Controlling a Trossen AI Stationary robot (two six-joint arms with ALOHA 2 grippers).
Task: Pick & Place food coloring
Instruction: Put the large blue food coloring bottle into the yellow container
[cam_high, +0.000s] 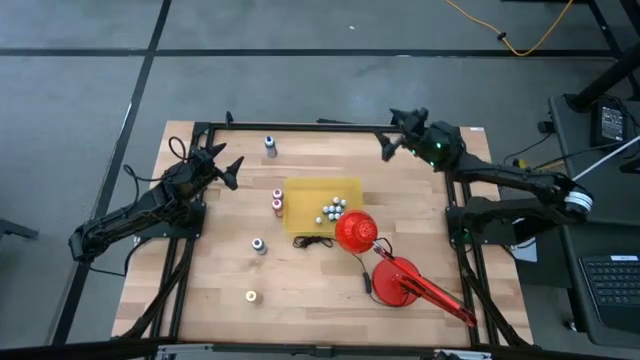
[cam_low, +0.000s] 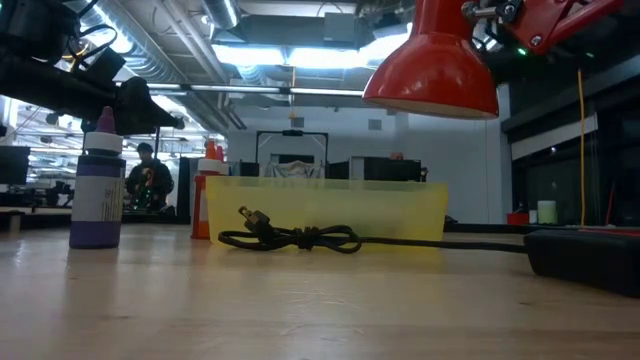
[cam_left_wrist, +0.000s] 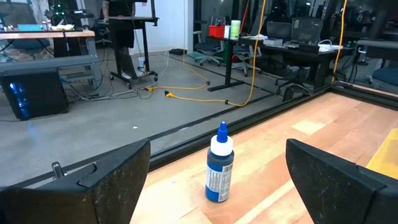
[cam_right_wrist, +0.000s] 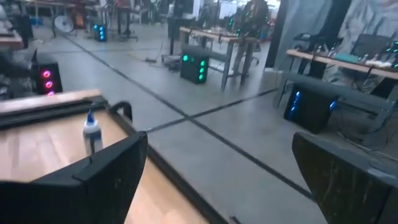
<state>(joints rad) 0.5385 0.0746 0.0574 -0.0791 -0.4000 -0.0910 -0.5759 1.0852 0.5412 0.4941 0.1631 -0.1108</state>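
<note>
Several bottles (cam_high: 331, 211) are sitting in the yellow tray (cam_high: 310, 195); five, including the blue-capped bottle (cam_high: 270, 146), are standing on the worktop (cam_high: 220, 280). Left hand (cam_high: 228, 170) and right hand (cam_high: 393, 135) are hovering released, grasping nothing.

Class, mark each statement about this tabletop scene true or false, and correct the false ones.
1. The yellow tray holds several small bottles. True: a cluster lies at its right side.
2. The left gripper is closed on the blue-topped bottle. False: its fingers are open and the bottle stands apart from it, upright on the table.
3. The red lamp hangs over the tray's right end. True.
4. The right gripper holds a bottle. False: it is open and empty, near the table's far edge.
5. Two bottles stand just left of the tray. True.
</note>
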